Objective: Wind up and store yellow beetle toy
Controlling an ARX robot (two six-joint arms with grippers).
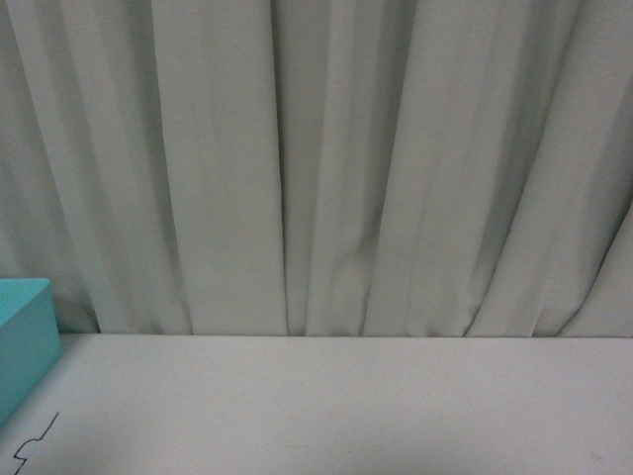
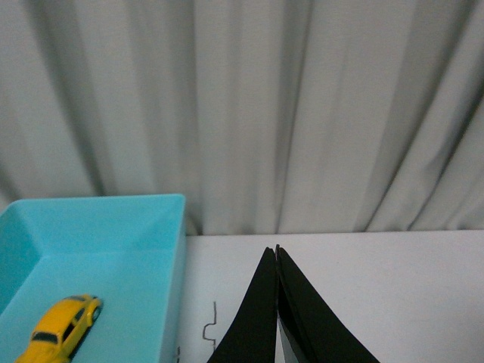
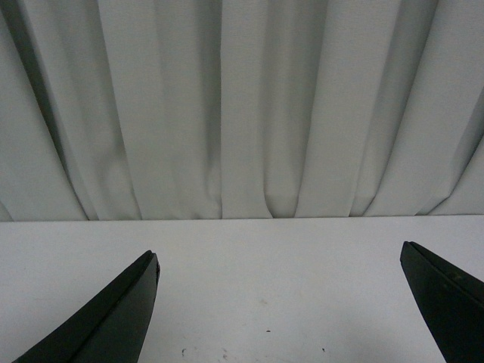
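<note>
Beetle (image 2: 60, 329) lies inside the teal bin (image 2: 170, 249), on the bin floor, seen only from the left wrist camera. Long axis runs diagonally across the floor, one end toward the bin's far wall and the counter side, the other toward the picture's lower edge. Which end is the nose I cannot tell for sure. It sits upright on its wheels, apart from the bin walls.

Left claw (image 2: 277, 251): black fingers pressed together, tips meeting in a point, nothing between them. It hangs over the white counter (image 2: 393, 287) just beside the bin's outer wall, pointing toward the curtain (image 2: 249, 113). A thin dark squiggle (image 2: 209, 327) marks the counter between claw and bin.

Right claw (image 3: 280, 261): fingers spread wide, one at each side of its picture, holding nothing. Bare counter below, with a few small dark specks; curtain ahead.

Beetle's look: bright yellow, rounded body, dark side windows, a small dark wheel showing at the far end. Its lower end is cut off by the picture edge.

Front camera: neither arm shows. Only a corner of the bin (image 1: 25, 336) at far left, the squiggle (image 1: 35, 440) on the counter (image 1: 346, 406) in front of it, and the pale pleated curtain (image 1: 326, 158) behind.
</note>
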